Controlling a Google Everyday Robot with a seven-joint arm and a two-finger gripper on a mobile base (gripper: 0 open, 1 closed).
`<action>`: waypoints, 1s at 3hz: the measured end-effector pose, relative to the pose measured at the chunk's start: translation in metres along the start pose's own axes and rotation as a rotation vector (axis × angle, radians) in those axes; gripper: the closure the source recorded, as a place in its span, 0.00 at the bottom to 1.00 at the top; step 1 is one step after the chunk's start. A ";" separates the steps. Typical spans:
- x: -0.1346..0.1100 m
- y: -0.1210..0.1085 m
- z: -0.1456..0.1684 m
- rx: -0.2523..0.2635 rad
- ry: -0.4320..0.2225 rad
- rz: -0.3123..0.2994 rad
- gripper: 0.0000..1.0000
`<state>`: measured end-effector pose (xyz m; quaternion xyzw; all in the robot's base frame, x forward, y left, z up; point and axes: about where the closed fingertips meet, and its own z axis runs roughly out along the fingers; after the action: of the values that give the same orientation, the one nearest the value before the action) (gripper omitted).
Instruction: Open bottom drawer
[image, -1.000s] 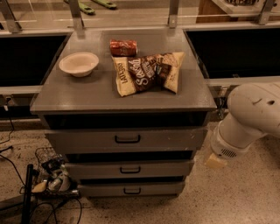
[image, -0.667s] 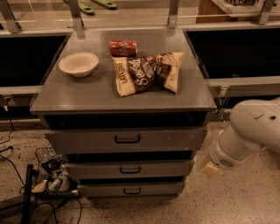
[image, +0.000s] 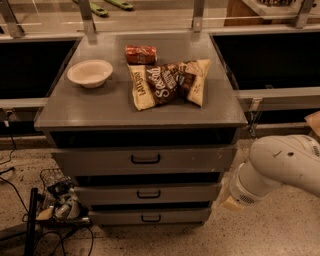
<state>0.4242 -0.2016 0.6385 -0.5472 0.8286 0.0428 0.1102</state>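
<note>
The grey cabinet has three drawer fronts, all shut. The bottom drawer is the lowest and slimmest panel, with a small black bar handle. My white arm comes in from the right. Its gripper end sits low beside the cabinet's right side, level with the middle drawer and just right of it. It is apart from the bottom drawer's handle.
On the cabinet top lie a white bowl, a red can and snack bags. Cables and a small wire basket lie on the floor at the left. The top drawer has a larger handle.
My arm has moved down and to the left, bringing the gripper end closer to the cabinet's lower right side. The drawers have not moved.
</note>
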 end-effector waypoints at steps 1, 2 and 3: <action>0.007 0.016 0.035 -0.038 0.043 -0.035 1.00; 0.007 0.017 0.037 -0.037 0.036 -0.027 1.00; 0.005 0.021 0.055 -0.032 -0.016 0.028 1.00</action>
<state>0.4106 -0.1872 0.5825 -0.5371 0.8344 0.0617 0.1074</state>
